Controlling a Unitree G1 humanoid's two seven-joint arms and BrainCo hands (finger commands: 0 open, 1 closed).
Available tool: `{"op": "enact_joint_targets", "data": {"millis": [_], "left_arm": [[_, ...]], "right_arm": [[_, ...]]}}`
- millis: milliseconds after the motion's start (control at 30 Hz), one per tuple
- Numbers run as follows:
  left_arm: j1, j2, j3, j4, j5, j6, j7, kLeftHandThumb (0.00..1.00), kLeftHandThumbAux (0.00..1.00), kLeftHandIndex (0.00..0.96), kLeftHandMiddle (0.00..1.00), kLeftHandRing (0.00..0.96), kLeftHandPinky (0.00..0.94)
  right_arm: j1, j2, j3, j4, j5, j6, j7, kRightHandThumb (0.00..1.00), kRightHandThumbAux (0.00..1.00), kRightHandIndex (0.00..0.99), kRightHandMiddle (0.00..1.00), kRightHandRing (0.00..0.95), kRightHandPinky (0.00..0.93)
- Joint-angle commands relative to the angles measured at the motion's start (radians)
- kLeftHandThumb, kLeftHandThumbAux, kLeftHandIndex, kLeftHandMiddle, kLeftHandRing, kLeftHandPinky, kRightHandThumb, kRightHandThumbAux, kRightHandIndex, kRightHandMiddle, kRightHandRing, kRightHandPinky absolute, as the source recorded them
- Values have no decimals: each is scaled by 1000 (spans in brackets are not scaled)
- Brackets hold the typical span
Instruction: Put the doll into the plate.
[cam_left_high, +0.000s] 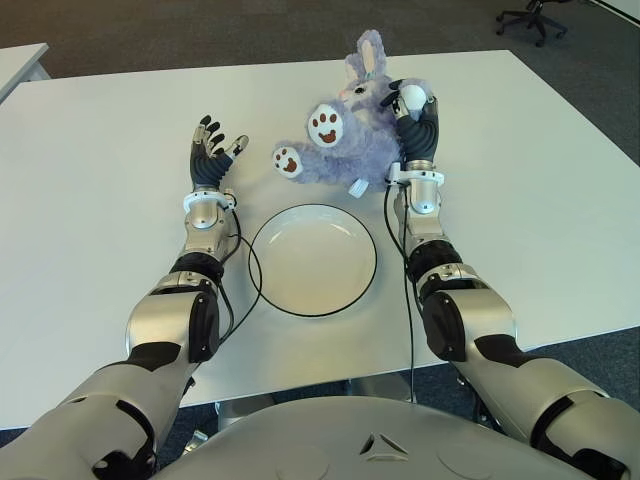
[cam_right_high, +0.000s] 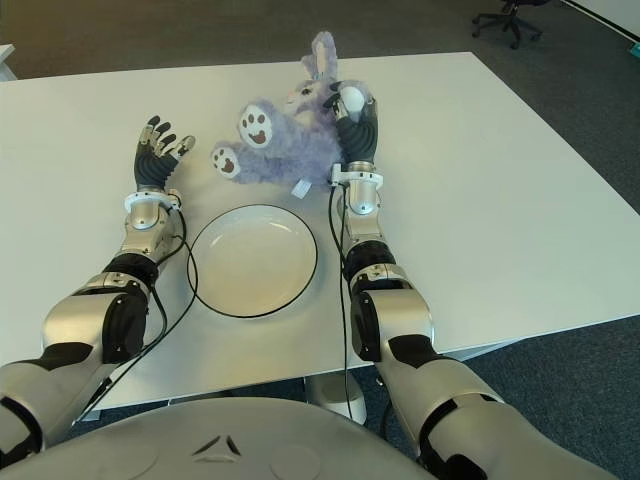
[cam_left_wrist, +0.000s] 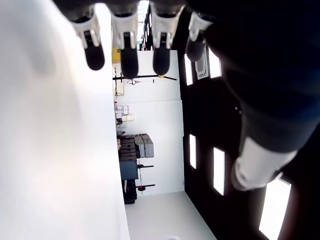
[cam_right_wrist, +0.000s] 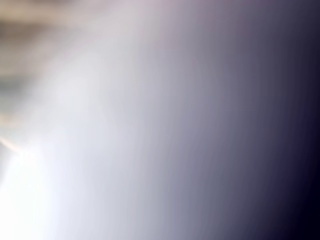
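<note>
A purple plush rabbit doll (cam_left_high: 350, 135) is held upright by my right hand over the white table (cam_left_high: 100, 180), its white-soled feet raised toward me. It is just behind the round white plate (cam_left_high: 313, 262) with a dark rim. My right hand (cam_left_high: 415, 115) is pressed against the doll's right side with fingers curled into its fur, and the right wrist view is filled with pale purple plush (cam_right_wrist: 150, 125). My left hand (cam_left_high: 213, 150) stands upright to the doll's left, apart from it. Its fingers (cam_left_wrist: 129, 50) are spread and hold nothing.
Thin black cables (cam_left_high: 245, 265) run from both wrists along the plate's sides. An office chair (cam_left_high: 533, 15) stands on the dark carpet beyond the table's far right corner. Another table's corner (cam_left_high: 15, 60) shows at the far left.
</note>
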Motion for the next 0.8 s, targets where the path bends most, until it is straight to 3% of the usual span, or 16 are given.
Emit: {"op": "enact_joint_targets", "data": {"millis": [33,800], "left_arm": [[227,-86,0,160,-8,166,-11,106,712,22,128,132,109],[225,-87,-2,161,-5,170,-10,99,711,19,128,134,114]], "right_arm": [[-50,3,-8,-21,16,-17,-12,834,682,396,570,639,601],[-36,-6,5,-136,-6,-18,-50,839,679,406,587,659,659]]}}
